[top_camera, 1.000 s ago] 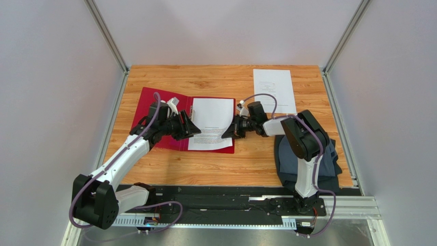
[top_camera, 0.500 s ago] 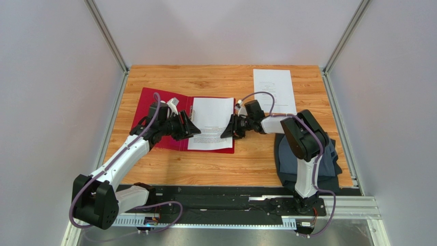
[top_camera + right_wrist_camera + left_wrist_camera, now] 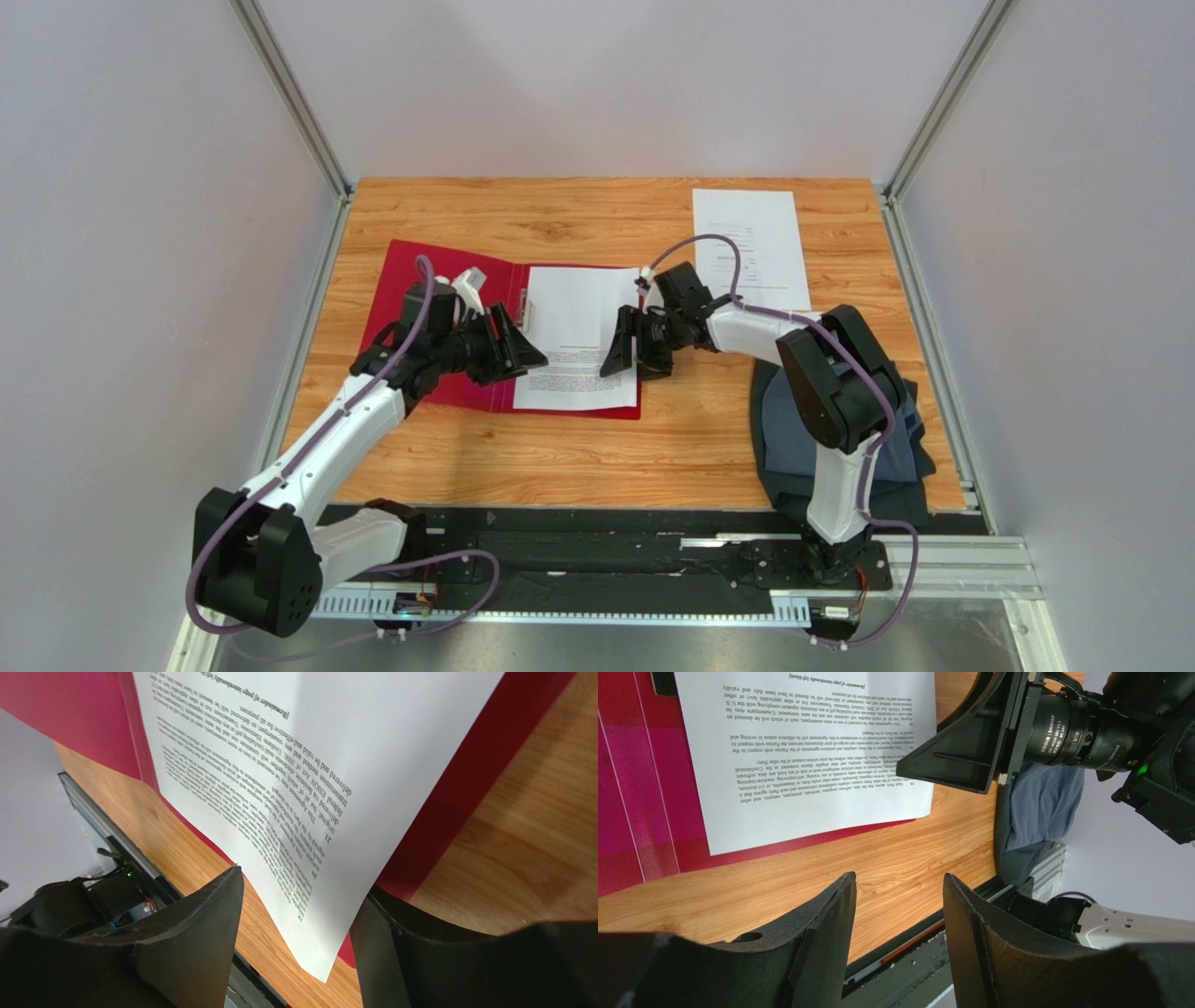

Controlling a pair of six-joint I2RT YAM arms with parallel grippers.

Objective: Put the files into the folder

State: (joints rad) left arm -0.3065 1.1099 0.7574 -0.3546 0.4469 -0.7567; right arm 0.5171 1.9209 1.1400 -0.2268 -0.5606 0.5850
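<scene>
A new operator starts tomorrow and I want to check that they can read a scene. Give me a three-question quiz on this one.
1. True or false: the folder is shut.
2. The far sheet lies: A in the folder; B on the table; C in a gripper.
3. How many sheets lie on the folder?

Key: 1 false, it lies open. 2 B. 3 one, the near sheet.
</scene>
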